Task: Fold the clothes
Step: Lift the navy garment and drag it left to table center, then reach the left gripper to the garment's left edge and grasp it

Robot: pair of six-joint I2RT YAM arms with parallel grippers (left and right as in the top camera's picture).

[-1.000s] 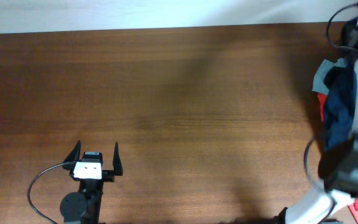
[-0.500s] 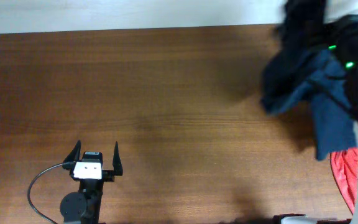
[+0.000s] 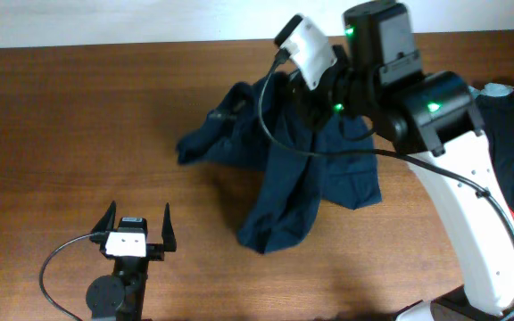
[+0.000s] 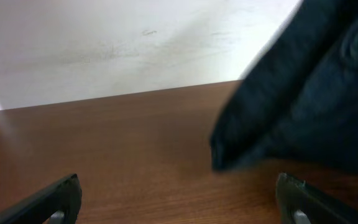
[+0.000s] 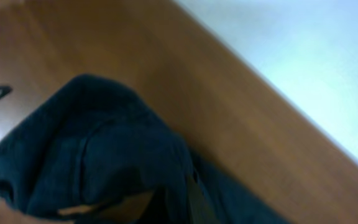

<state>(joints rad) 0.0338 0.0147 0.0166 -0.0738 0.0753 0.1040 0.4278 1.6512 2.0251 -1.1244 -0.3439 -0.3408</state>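
From overhead, my right gripper [image 3: 318, 100] is over the far middle of the brown wooden table [image 3: 78, 116], clenched on a bunch of the dark navy blue fabric shorts [image 3: 302, 178]. The cloth rises to the jaws there and spreads crumpled toward the near side, one lobe reaching left. My left gripper [image 3: 138, 214] sits near the front left, jaws spread wide and holding nothing, well apart from the shorts. A dark heap of garments [image 3: 511, 134] lies at the right edge.

From the left wrist, both of my fingertips [image 4: 58, 196] frame bare wood. The shorts [image 4: 309, 106] fill the upper right, blurred, with a white wall [image 4: 135, 43] behind the table.

From the right wrist, the picture is blurred. The shorts [image 5: 104, 155] are bunched close under the camera, over wood.
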